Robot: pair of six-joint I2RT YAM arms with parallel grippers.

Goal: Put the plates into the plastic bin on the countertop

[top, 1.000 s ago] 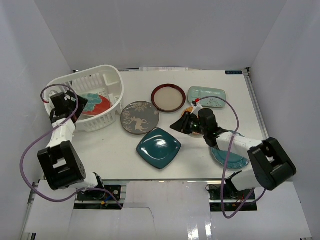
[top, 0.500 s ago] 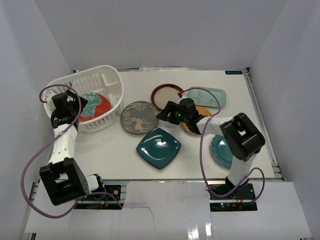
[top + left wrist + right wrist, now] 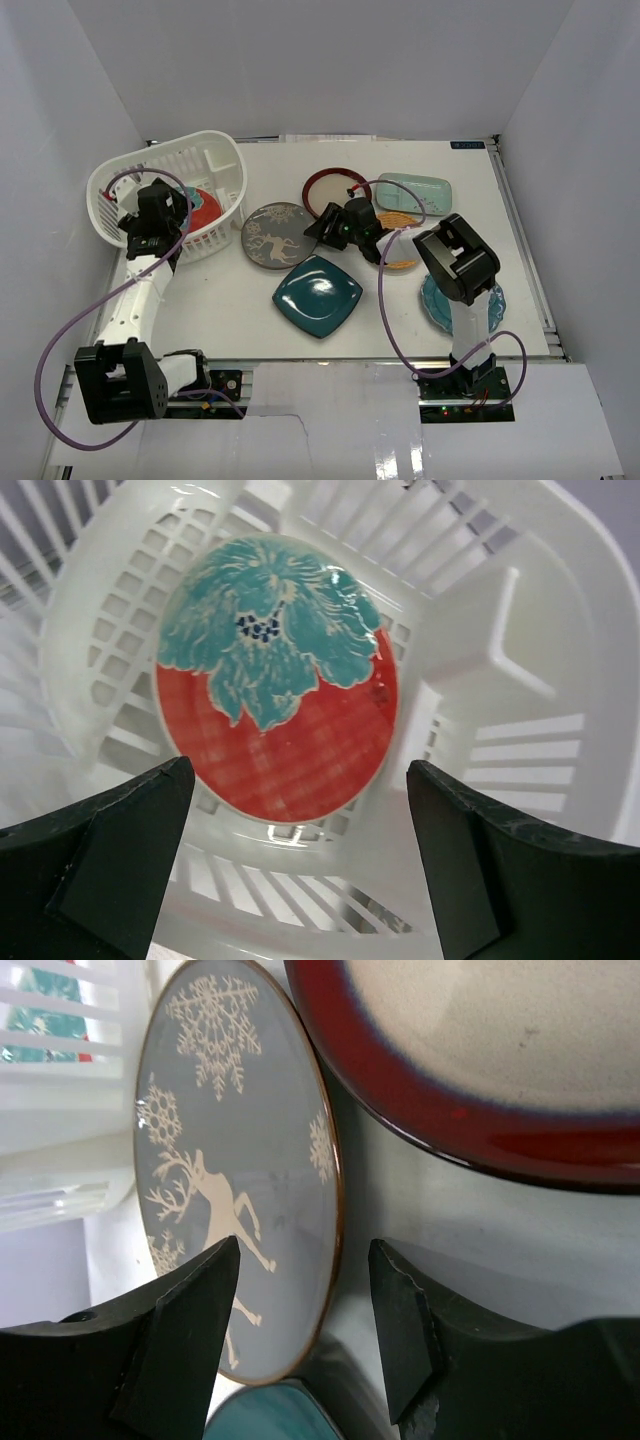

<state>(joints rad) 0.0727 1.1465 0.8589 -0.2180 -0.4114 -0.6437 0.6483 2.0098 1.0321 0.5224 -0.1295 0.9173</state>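
The white plastic bin (image 3: 225, 160) stands at the back left of the countertop (image 3: 225, 305) and holds the red floral plate (image 3: 205, 205). My left gripper (image 3: 165, 218) hangs open and empty over the bin; in the left wrist view the red floral plate (image 3: 275, 690) lies beyond its open gripper (image 3: 300, 855). My right gripper (image 3: 322, 228) is open, low at the right edge of the grey reindeer-motif plate (image 3: 275, 235). In the right wrist view its gripper (image 3: 305, 1330) straddles that plate's rim (image 3: 230, 1160), not touching it.
The maroon-rimmed plate (image 3: 330, 190), pale-green tray (image 3: 420, 190), orange woven plate (image 3: 402, 262), dark-teal square plate (image 3: 318, 295) and teal scalloped plate (image 3: 438, 305) lie around the right arm, the orange and scalloped ones partly covered. The bin wall (image 3: 60, 1080) is just left of the grey plate.
My right arm swung left from above the orange plate to the grey plate's right edge. My left gripper moved right, further over the bin.
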